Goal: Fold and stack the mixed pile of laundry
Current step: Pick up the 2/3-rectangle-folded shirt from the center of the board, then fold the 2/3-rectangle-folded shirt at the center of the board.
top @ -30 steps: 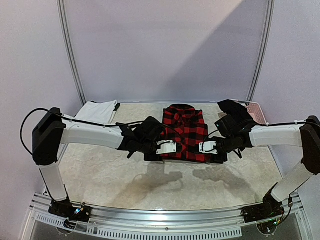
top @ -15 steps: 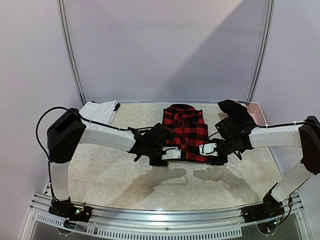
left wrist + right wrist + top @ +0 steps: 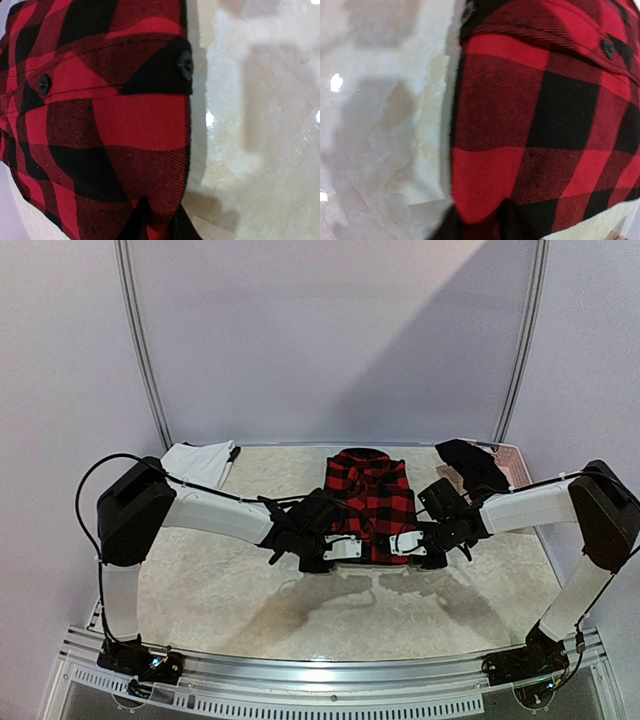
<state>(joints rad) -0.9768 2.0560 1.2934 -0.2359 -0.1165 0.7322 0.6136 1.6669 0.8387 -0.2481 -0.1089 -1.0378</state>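
Red-and-black checked flannel shirt (image 3: 368, 502) lies folded into a flat rectangle at the middle back of the table (image 3: 220, 580), collar toward the far edge and near hem toward the arms. It is the only checked garment in view.

Both grippers are on that near hem, one at each corner. The left gripper (image 3: 338, 550) sits at the near left corner. In its wrist view the two dark fingertips (image 3: 134, 227) stand close together, with a small fold of the red cloth pinched between them. The right gripper (image 3: 405, 545) sits at the near right corner. Its fingers (image 3: 512, 220) stand somewhat wider apart, with a rounded bulge of the hem filling the gap and touching both. Each wrist view shows two black buttons (image 3: 185, 64) on the shirt.

One white cloth (image 3: 195, 462) lies at the back left corner, well apart from the shirt. One dark garment (image 3: 470, 465) lies at the back right, draped over one pink basket (image 3: 512, 468), near the right arm's wrist.
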